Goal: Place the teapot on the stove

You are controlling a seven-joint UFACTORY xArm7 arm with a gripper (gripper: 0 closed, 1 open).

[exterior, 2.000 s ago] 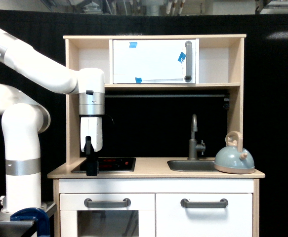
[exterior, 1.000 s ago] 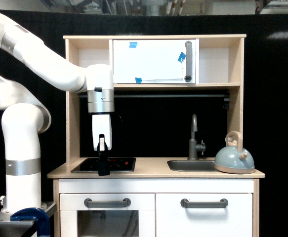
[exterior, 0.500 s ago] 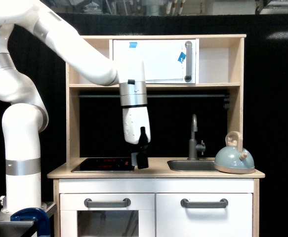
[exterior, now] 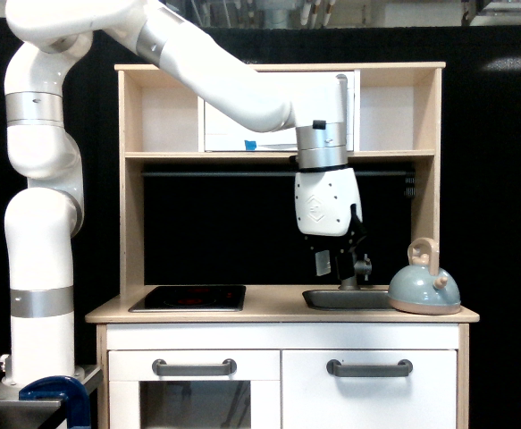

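we find the teapot (exterior: 424, 289) standing upright at the surface (exterior: 269, 311) edge on the exterior view's right, just beside the sink (exterior: 348, 298), well apart from the stove (exterior: 189, 298) near the opposite end. the gripper (exterior: 331, 264) hangs above the sink, between stove and teapot, touching nothing; whether its jaws stand open or closed we cannot tell from this angle, but they carry nothing.

we judge the teapot to be light, rigid and smooth-sided: the domed body would likely slip between the jaws. we recommend taking hold at the arched wooden handle (exterior: 423, 252) on top, which is narrow and offers flat flanks.

the long axis of the teapot is vertical, base to handle. a small projection shows on its side toward the exterior view's right; whether this is the spout we cannot confirm.
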